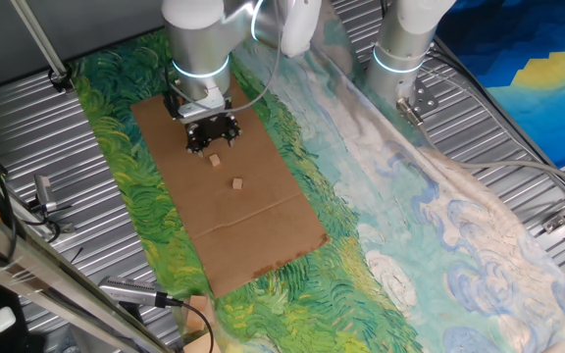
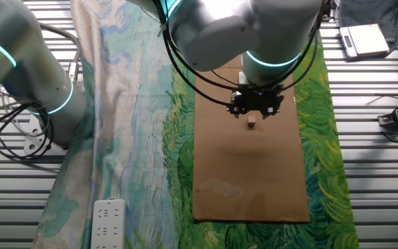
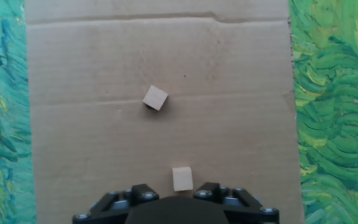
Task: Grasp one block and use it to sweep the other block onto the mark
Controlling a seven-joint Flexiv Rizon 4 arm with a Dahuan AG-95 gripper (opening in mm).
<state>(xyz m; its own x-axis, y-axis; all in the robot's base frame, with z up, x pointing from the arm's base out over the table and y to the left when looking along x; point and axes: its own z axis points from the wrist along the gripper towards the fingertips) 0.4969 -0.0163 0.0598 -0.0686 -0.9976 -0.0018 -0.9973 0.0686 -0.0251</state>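
Observation:
Two small tan wooden blocks lie on a brown cardboard sheet (image 1: 253,226). In the hand view the near block (image 3: 182,178) sits just ahead of my gripper (image 3: 173,199), centred between its two spread finger mounts and not touched. The far block (image 3: 155,98) lies further ahead and slightly left, turned at an angle. In one fixed view the gripper (image 1: 211,135) hovers over the sheet's far end, with the near block (image 1: 216,159) and far block (image 1: 236,182) below it. The other fixed view shows the gripper (image 2: 256,105) and only one block (image 2: 253,123). The mark is out of view.
A green and blue painted cloth (image 1: 381,226) surrounds the cardboard on a ribbed metal table. A second robot base (image 1: 400,49) stands at the back right. A white power strip (image 2: 108,221) lies on the cloth, and cables (image 1: 165,299) lie at the table's front edge.

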